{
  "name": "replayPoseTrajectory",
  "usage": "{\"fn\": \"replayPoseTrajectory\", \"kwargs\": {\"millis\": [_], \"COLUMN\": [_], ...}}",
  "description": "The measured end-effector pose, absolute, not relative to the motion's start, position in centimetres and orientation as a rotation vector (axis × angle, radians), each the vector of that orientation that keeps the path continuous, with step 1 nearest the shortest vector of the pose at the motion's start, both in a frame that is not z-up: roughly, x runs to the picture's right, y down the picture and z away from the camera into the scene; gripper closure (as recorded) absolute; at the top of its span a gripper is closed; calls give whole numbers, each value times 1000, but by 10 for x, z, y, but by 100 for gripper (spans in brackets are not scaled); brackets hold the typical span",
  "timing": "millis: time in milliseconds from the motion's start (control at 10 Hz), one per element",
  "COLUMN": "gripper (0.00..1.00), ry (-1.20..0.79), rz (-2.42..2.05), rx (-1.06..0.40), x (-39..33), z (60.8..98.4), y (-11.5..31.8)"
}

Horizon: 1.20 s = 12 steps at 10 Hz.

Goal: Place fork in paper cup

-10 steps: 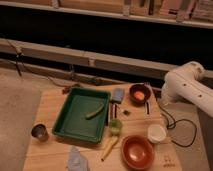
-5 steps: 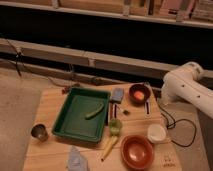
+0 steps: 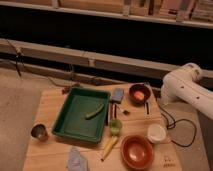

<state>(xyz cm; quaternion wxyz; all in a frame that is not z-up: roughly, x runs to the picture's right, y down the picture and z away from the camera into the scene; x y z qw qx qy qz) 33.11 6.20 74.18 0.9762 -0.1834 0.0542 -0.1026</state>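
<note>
Where the white arm [image 3: 186, 86] dips to its low end, the gripper [image 3: 164, 100] hangs just off the right edge of the table [image 3: 52, 110], level with the far row of things. Whether it is parted or closed I cannot tell. Just left of it a dark strip [image 3: 148, 106] lies on the wood, and past that sits a small bowl [image 3: 139, 93] with something orange in it. A black cable [image 3: 170, 119] trails from beside the gripper down along the table's right edge. Bare wood runs from the strip to the paper cup [image 3: 156, 133], which stands upright below and slightly left of the gripper, near the right edge. A red-brown bowl [image 3: 136, 151] sits just left of the cup, by the near edge.

The thin yellowish piece, as best I can make out, is a banana. It lies well left of and below the gripper, beyond the red-brown bowl and apart from the paper cup. Its long axis runs on a slant, with the upper end at a green cup [image 3: 115, 126] and the lower end toward the near edge. Farther left are a green tray [image 3: 75, 120] and a steel cup [image 3: 39, 132].
</note>
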Motion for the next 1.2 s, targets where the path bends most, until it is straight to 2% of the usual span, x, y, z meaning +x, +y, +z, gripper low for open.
{"fn": "replayPoseTrajectory", "kwargs": {"millis": [200, 600, 900, 1200], "gripper": [59, 21, 20, 20], "ry": [72, -17, -66, -144], "rz": [-137, -52, 6, 41], "rx": [-330, -279, -254, -198], "x": [317, 248, 211, 178], "z": [748, 793, 812, 787], "y": [46, -4, -15, -3]}}
